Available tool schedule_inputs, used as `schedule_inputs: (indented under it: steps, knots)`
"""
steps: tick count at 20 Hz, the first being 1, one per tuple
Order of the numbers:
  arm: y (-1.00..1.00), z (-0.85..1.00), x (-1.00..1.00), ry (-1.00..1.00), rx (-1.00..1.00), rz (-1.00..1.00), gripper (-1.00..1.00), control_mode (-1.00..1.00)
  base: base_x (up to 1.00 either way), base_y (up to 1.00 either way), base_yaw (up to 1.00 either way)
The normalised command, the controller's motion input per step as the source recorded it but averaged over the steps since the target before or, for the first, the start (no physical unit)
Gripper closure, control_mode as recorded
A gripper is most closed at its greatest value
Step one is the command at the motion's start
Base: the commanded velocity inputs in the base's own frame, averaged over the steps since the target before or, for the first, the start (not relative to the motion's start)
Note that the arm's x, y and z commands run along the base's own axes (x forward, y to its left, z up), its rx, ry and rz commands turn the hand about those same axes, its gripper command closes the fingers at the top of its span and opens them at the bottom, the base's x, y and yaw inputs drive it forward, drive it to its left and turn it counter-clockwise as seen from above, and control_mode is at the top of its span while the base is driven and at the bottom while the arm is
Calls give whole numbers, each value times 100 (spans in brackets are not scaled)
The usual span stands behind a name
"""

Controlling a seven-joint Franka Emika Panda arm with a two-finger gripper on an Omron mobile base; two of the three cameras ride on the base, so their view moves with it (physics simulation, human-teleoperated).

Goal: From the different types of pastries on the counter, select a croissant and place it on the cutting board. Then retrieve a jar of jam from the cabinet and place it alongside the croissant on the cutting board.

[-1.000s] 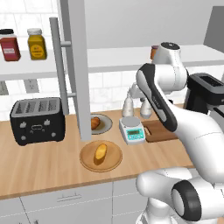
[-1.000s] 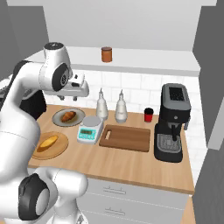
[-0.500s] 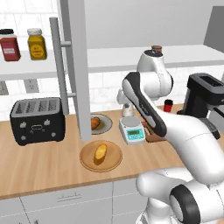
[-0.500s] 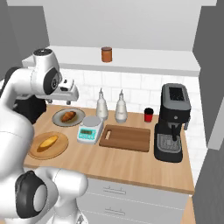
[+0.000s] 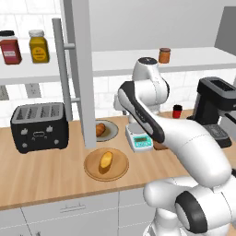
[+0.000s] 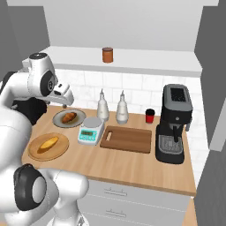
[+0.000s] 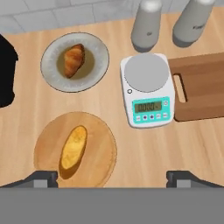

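The croissant [image 7: 73,60] lies dark and glossy on a grey plate [image 7: 98,65] at the back of the counter [image 7: 118,144]; it also shows in the right base view [image 6: 68,117]. My gripper [image 7: 113,180] hangs high over the counter, open and empty, its fingertips [image 7: 43,178] wide apart, nearer the paler loaf [image 7: 73,147] than the croissant. In the right base view the gripper [image 6: 64,100] is above and left of the grey plate. The cutting board [image 6: 126,138] lies bare, right of the scale. The jar of jam [image 6: 107,54] stands on the cabinet shelf [image 5: 120,62].
The loaf rests on a round wooden plate [image 6: 48,148]. A kitchen scale [image 7: 148,89] sits between the plates and the board. Two pale bottles [image 6: 103,108], a red cup [image 6: 150,115] and a coffee machine [image 6: 173,123] line the back. A toaster [image 5: 39,125] stands left, beside the open cabinet door [image 5: 83,69].
The arm has swung left along the counter and the hand has dropped a little, from over the scale to nearer the loaf. Nothing on the counter has moved.
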Motion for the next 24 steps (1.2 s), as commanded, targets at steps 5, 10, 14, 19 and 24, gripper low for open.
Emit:
schedule_inputs:
  steps: [5, 10, 14, 19, 24]
  knots:
    - [40, -42, 15, 0, 4, -19, -100, -100, 0, 0, 0]
    - [11, -16, 44, 0, 5, -13, -100, -100, 0, 0, 0]
    - [6, -14, 68, 0, 3, -10, -100, -100, 0, 0, 0]
    - [42, -26, 40, 0, 0, -9, -100, -100, 0, 0, 0]
    - [29, -21, 30, 0, 1, -7, -100, -100, 0, 0, 0]
